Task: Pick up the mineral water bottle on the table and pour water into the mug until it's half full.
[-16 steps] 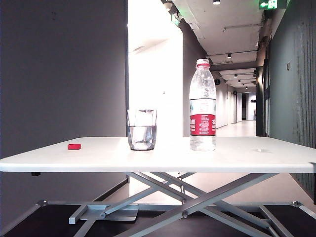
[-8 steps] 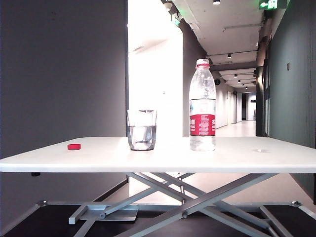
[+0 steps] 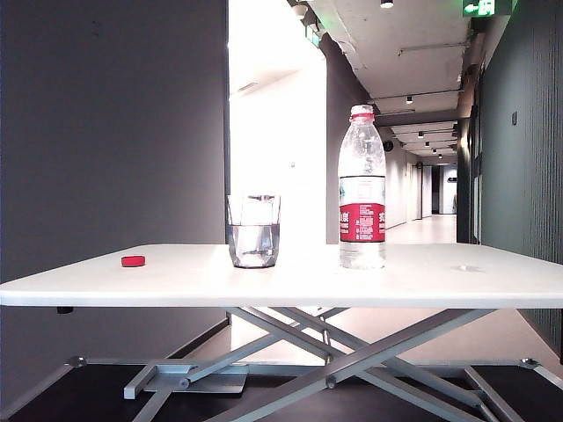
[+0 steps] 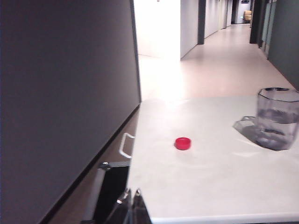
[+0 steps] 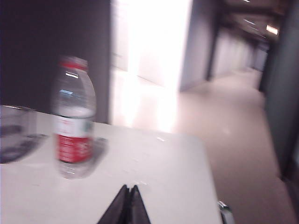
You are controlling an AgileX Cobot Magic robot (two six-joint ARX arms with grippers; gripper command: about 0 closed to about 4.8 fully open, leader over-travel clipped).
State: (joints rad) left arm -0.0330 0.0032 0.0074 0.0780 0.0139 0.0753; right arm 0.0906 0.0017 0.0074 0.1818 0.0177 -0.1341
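Observation:
The mineral water bottle (image 3: 361, 189) stands upright on the white table (image 3: 290, 283), right of centre, with its red label facing me; it also shows blurred in the right wrist view (image 5: 72, 119). The mug (image 3: 253, 231), a clear faceted glass holding some water, stands to its left and appears in the left wrist view (image 4: 278, 119). Neither arm shows in the exterior view. My left gripper (image 4: 132, 192) is shut and empty at the table's near left corner. My right gripper (image 5: 129, 187) is shut and empty over the near edge, well short of the bottle.
A small red cap (image 3: 133, 260) lies on the table's left side, also in the left wrist view (image 4: 183, 143). A grey scissor-lift frame (image 3: 352, 352) holds the table up. A dark wall (image 3: 106, 123) stands at the left, and a corridor runs behind.
In the exterior view the bottle, mug and cap stay where they were. No arm comes into that view.

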